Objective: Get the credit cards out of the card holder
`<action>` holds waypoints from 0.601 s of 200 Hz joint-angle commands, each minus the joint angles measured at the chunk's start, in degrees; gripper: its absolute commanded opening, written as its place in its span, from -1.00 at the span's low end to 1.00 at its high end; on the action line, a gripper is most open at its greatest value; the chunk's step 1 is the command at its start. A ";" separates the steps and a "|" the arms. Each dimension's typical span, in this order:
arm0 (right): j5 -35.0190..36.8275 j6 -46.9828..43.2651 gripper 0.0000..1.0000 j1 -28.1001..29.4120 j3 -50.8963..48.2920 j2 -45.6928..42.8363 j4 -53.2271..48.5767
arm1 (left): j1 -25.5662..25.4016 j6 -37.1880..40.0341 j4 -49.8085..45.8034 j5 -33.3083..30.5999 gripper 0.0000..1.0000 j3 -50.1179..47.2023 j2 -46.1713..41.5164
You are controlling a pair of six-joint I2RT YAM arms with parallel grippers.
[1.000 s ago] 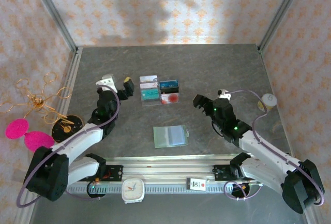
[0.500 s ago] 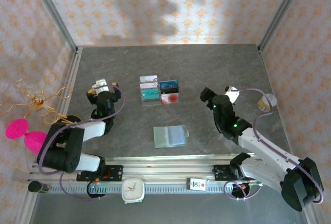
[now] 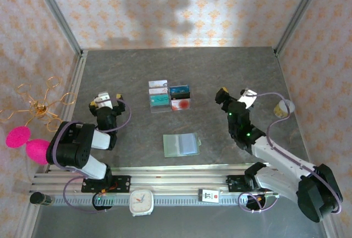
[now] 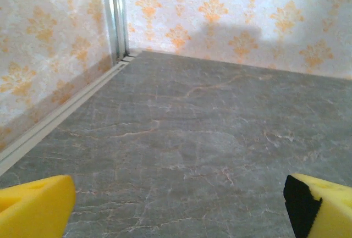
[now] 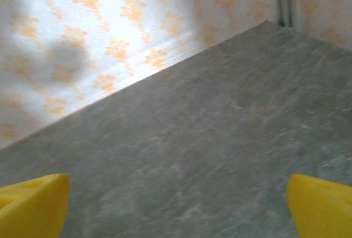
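operator: left gripper (image 3: 104, 100) sits over the left side of the table (image 3: 220, 67), jaws spread wide with nothing between them. on its wrist cam there's a yellow fingertip (image 4: 33, 205) in each bottom corner, and only bare grey tabletop between them, running back to the wallpapered wall

lurker: and the other arm?

operator: same deal. right gripper (image 3: 235, 96) is over the right side, jaws wide apart and holding nothing. its own cam shows yellow fingertips (image 5: 322, 208) at both lower corners with plain table in between

lurker: so where's the thing you're after

operator: card holder (image 3: 172, 145) lies flat on the table near the front rail, roughly midway between the two arms and well apart from both grippers. it's sage green, with a pale blue rectangle on its right half that i take for the credit cards (image 3: 190, 143). from overhead i can't tell if that's tucked into a pocket or just lying on top, or how many there are

lurker: what's the little cluster behind it?

operator: about six other cards (image 3: 169, 95) in a tight block further back: two white, one teal, one blue, one black and one red-and-white. there's also a white clock (image 3: 141, 201) down by the front rail, a gold wire stand (image 3: 33, 109) with pink discs off the left edge, and a small round cream thing (image 3: 284, 107) near the right edge, close to the right gripper
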 commanded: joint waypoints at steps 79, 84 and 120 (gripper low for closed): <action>-4.61 -13.47 1.00 -20.93 -4.44 18.39 27.54 | -0.68 -0.09 6.32 -2.00 0.99 -0.81 0.51; -6.07 -13.26 1.00 -21.82 -5.42 18.75 29.21 | -0.64 0.03 6.69 -2.08 0.99 -0.85 0.60; -12.64 -13.25 1.00 -24.28 -7.70 23.43 38.26 | -0.68 -0.03 6.63 -2.05 0.98 -0.92 0.60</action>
